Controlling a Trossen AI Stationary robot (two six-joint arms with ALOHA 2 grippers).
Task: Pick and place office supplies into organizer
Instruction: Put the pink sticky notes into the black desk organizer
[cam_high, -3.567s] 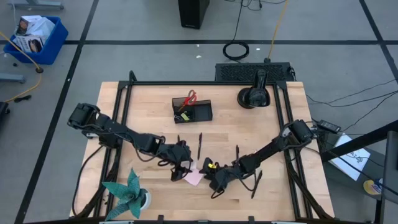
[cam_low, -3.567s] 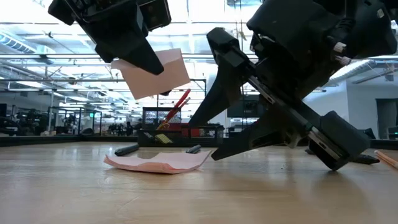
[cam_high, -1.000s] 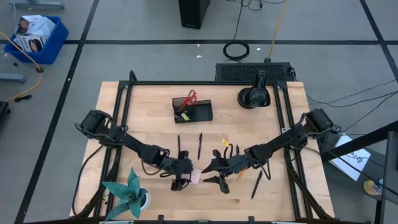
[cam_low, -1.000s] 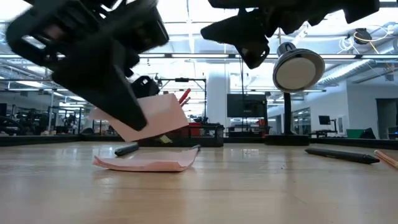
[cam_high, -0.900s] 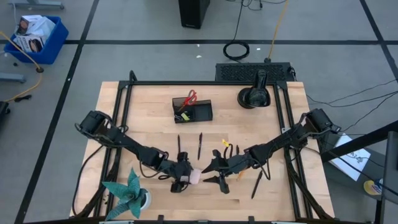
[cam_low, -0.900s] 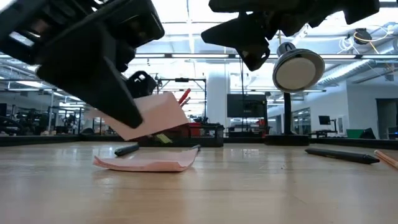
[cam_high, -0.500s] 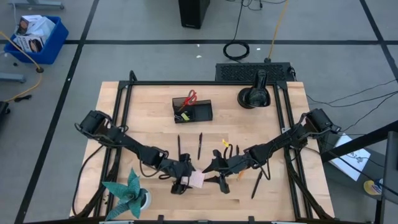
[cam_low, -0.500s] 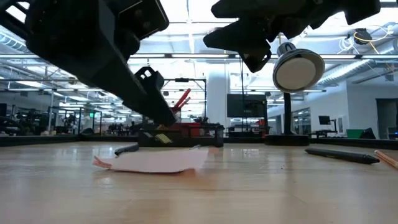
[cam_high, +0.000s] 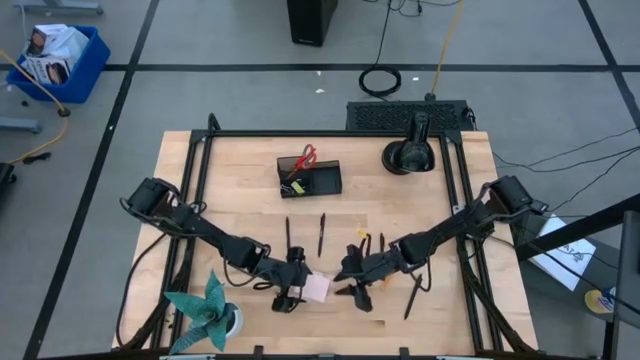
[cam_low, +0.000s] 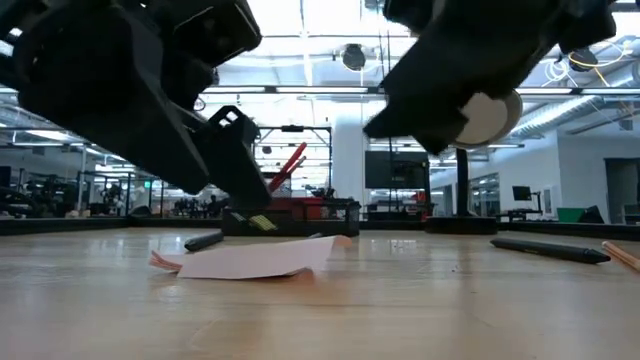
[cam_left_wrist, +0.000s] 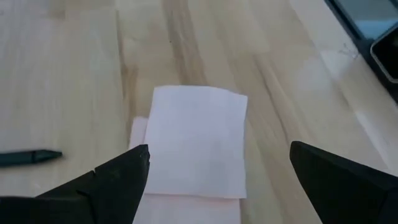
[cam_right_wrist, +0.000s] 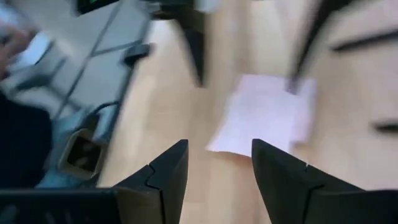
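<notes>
Pink sticky-note pad (cam_high: 316, 288) lies flat on the bench (cam_high: 240, 215) near its front edge, top sheet sitting slightly askew over the sheets below (clear in the left wrist view (cam_left_wrist: 194, 142)); low view shows one edge curled up a little (cam_low: 252, 262). Left gripper (cam_high: 291, 290) sits just beside the pad on its left, jaws spread wide with the pad lying between and ahead of the fingers (cam_left_wrist: 109, 183), nothing held. Right gripper (cam_high: 356, 281) hovers close on the pad's other side, fingers (cam_right_wrist: 163, 171) parted with a clear gap, empty; the pad shows ahead of it (cam_right_wrist: 264, 115).

Two thin black pens (cam_high: 287, 233) and (cam_high: 321, 234) lie on the bench behind the pad, roughly parallel. Another black pen (cam_high: 413, 296) lies right of the right gripper. Small yellow bit (cam_high: 362, 231) rests near the right arm, just behind the gripper.

Organizer (cam_high: 309, 178) stands farther back near the bench centre, red-handled scissors (cam_high: 306, 156) sticking out of its taller section (a yellow piece sits in the lower tray). Round black object with post (cam_high: 409, 152) is at the back right. Teal paper plant (cam_high: 204, 314) sits at the front left corner.
</notes>
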